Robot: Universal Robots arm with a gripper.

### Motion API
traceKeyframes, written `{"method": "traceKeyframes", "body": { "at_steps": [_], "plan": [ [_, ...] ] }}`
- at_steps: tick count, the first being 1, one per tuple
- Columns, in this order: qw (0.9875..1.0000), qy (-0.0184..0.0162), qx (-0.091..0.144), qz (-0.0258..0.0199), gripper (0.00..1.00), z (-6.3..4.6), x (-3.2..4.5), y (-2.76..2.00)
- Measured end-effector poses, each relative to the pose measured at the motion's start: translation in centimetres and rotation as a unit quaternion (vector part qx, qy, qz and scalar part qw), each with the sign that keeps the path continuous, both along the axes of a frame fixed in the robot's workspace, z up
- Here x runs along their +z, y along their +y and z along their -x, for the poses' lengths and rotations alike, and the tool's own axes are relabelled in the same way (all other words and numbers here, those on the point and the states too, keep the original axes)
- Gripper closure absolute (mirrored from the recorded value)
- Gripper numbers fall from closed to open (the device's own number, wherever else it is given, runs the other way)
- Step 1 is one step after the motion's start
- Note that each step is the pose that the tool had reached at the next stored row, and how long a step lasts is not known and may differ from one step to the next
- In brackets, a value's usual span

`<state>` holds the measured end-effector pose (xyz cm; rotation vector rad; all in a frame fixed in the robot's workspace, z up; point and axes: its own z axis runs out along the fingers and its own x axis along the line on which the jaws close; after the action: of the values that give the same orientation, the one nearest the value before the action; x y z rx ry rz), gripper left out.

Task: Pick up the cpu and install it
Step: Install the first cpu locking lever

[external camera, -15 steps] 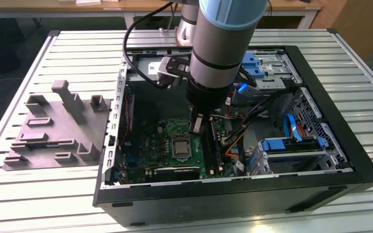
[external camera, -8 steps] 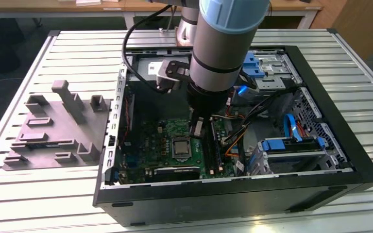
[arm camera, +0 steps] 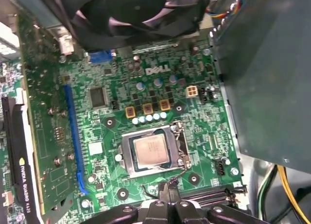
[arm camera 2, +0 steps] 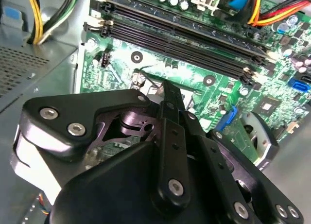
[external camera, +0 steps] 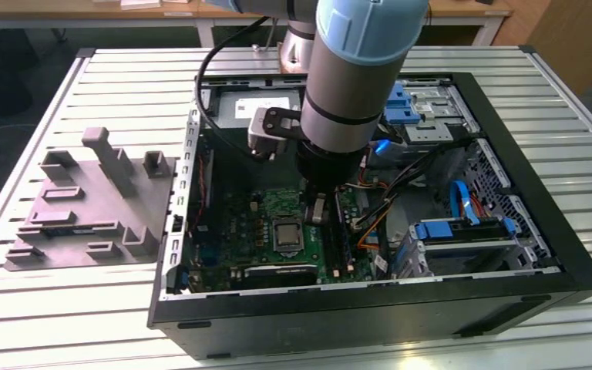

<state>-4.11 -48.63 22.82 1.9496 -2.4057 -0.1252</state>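
The cpu [arm camera: 151,151], a small square chip with a dull silver top, lies flat inside the metal socket frame [arm camera: 127,156] of the green motherboard [arm camera: 104,124]. In the exterior view the cpu [external camera: 289,235] sits in the middle of the board inside the open computer case. My gripper [arm camera: 170,189] hangs just beside the socket, on the side of the memory slots, fingers together and holding nothing. From outside, the gripper [external camera: 317,214] stands a little to the exterior view's right of the socket. The second wrist view looks past the gripper [arm camera 2: 167,90] onto the board.
Black memory slots [arm camera 2: 184,44] run close by the fingertips. A round black fan [arm camera: 141,10] and a card [arm camera: 19,151] flank the socket. Coloured cables [external camera: 378,208] and blue drive bays [external camera: 461,227] fill the case's right. A grey moulded fixture [external camera: 90,208] stands on the slatted table.
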Motion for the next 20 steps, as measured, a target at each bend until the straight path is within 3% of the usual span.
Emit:
{"method": "traceKeyframes", "body": {
  "at_steps": [4, 11, 20],
  "plan": [
    [1.0000, 0.0000, 0.006, 0.0000, 0.89, 0.1, -0.04, -0.53],
    [0.9994, 0.0000, 0.035, 0.0001, 0.89, 0.1, -0.24, -0.73],
    [0.9987, 0.0000, 0.051, 0.0007, 0.89, 0.1, -1.00, -1.15]
  ]
}}
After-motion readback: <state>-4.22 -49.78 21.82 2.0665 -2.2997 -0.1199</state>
